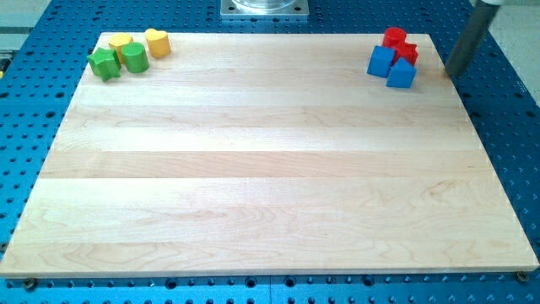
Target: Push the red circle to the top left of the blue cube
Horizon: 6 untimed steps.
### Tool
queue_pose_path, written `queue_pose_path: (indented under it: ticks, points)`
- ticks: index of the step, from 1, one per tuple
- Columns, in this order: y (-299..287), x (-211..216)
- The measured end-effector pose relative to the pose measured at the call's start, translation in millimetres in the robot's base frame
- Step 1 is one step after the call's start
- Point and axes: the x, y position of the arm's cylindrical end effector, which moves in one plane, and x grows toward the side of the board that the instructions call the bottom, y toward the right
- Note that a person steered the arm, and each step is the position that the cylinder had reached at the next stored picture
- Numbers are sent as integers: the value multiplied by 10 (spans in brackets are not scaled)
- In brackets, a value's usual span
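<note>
The red circle [394,36] is a red cylinder near the board's top right corner. A second red block [408,52] touches it on its lower right. The blue cube [380,61] sits just below and left of the red circle, touching the cluster. Another blue block [402,74] lies at the cube's lower right. My tip [451,76] is at the lower end of the dark rod, off the board's right edge, right of the cluster and apart from every block.
At the board's top left stands a second cluster: a green star [104,63], a green round block [134,57], a yellow block [120,42] and a yellow heart [157,41]. The wooden board [270,169] lies on a blue perforated table.
</note>
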Motion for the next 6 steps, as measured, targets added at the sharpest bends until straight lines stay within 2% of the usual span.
queue_pose_path:
  ticks: [1,2,3,4,5,6]
  points:
    - [-343,-422]
    - [-505,-654]
    - [-1012,-344]
    - [-828,-670]
    - [-720,-574]
    - [-1449,-625]
